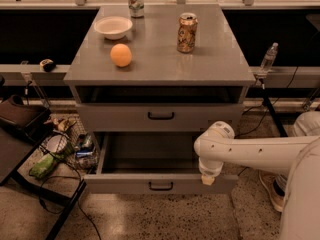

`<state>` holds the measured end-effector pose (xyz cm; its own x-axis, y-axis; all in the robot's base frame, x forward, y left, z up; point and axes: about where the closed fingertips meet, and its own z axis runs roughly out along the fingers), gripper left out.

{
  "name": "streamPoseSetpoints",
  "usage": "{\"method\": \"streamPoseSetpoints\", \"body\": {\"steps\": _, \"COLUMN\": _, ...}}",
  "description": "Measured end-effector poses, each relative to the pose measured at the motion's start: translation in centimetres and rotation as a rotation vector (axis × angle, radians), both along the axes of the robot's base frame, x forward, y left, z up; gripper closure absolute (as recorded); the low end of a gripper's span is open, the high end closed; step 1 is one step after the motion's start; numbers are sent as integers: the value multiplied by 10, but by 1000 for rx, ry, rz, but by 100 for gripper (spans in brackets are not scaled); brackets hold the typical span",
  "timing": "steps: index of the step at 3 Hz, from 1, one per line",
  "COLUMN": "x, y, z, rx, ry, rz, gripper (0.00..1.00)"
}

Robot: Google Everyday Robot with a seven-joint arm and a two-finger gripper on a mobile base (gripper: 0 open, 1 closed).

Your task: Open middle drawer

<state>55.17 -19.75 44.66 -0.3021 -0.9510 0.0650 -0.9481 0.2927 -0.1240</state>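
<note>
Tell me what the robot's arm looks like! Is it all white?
Mostly, yes. The arm is smooth, shiny white, built from fat rounded tubes with a ball-like joint. No cables show on it. Its hand looks like a small cream-coloured tip, right at the front edge of the open grey drawer.
</note>
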Motion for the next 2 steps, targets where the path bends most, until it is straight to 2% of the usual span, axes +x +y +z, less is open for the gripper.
{"method": "streamPoseSetpoints", "body": {"steps": 2, "x": 0, "y": 0, "z": 0, "rx": 0, "ry": 0, "rz": 0, "gripper": 14}}
